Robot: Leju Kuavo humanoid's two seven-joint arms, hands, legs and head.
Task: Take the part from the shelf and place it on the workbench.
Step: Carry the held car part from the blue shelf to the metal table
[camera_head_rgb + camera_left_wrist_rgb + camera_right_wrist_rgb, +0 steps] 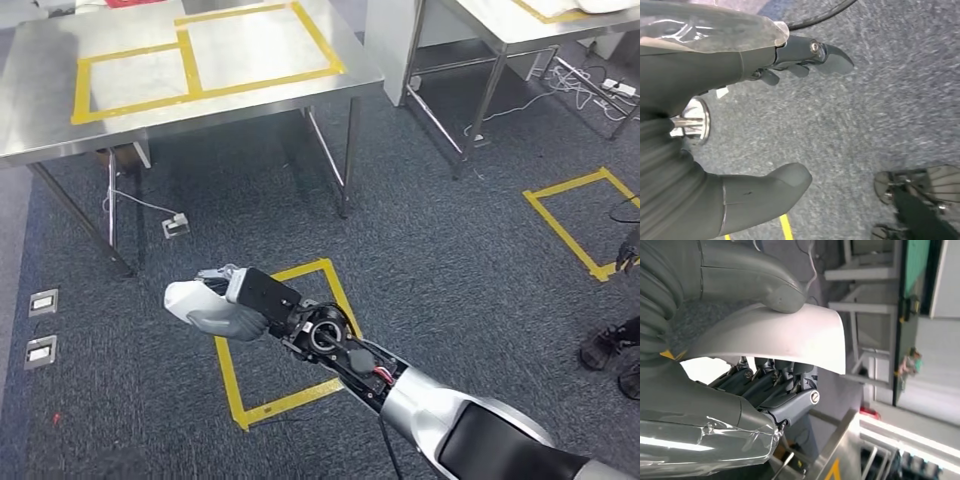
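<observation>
My right hand [253,300] reaches out over the carpet and grips a white curved part [181,298], which sticks out past the fingers toward the left. In the right wrist view the white part [791,337] lies clamped between the grey thumb [764,280] and the dark fingers [783,385]. The workbench [45,135], a steel table marked with yellow tape rectangles, stands ahead at the upper left, well beyond the hand. My left hand [764,125] hangs over the grey carpet with thumb and fingers apart and nothing in it.
A second steel table [521,35] stands at the upper right with cables [581,95] on the floor beside it. Yellow tape squares [302,340] [581,215] mark the carpet. Floor sockets [41,325] sit at the left. Dark shapes [611,345] lie at the right edge.
</observation>
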